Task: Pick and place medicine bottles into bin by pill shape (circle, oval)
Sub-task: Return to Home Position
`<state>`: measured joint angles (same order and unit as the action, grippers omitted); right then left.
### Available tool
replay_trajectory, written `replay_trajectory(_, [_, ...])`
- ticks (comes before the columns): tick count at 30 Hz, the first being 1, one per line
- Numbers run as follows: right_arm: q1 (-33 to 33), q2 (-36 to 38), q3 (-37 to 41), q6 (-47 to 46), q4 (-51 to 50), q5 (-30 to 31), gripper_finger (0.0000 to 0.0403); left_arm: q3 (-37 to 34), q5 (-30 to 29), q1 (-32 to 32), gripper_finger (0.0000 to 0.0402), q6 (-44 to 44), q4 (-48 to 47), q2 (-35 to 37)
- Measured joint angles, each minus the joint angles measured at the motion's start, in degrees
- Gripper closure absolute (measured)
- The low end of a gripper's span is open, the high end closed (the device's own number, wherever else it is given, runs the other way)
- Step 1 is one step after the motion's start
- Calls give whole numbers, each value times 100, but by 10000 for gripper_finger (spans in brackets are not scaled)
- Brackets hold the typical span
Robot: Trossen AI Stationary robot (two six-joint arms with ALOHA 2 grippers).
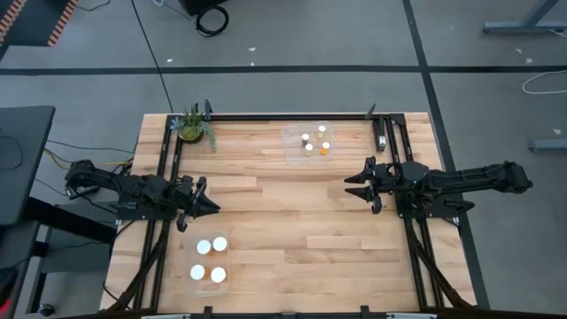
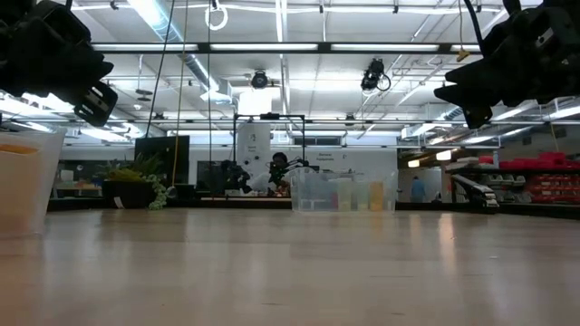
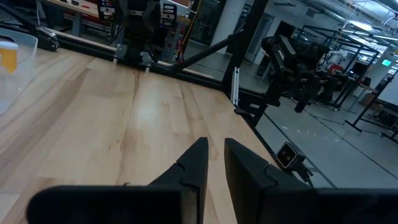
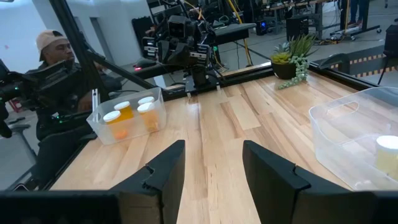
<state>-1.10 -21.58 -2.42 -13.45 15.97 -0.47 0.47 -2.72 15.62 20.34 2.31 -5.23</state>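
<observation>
Four wide white-topped bottles (image 1: 209, 260) stand in a clear bin (image 1: 210, 282) at the near left; the bin also shows in the right wrist view (image 4: 127, 115). Several narrow bottles (image 1: 315, 142), some orange, stand in a clear bin (image 1: 292, 133) at the far middle; it also shows in the low view (image 2: 344, 192). My left gripper (image 1: 213, 206) hovers above the table, just far of the near-left bin. Its fingers (image 3: 199, 158) are almost together and hold nothing. My right gripper (image 1: 352, 188) hovers right of centre, open and empty (image 4: 213, 162).
A green potted plant (image 1: 192, 127) stands at the far left corner. Black frame rails (image 1: 283, 116) run along the far edge and both sides. Bare wood (image 1: 283, 213) lies between the two grippers. A person (image 4: 53, 46) sits beyond the table's left side.
</observation>
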Motion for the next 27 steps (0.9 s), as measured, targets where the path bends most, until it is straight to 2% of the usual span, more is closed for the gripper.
replay_trajectory(17, [0, 0, 0, 0, 2, 0, 235, 0, 0, 0, 349, -4, 0, 0])
replay_trajectory(27, [0, 0, 0, 0, 0, 0, 235, 0, 2, 0, 340, -2, 0, 0])
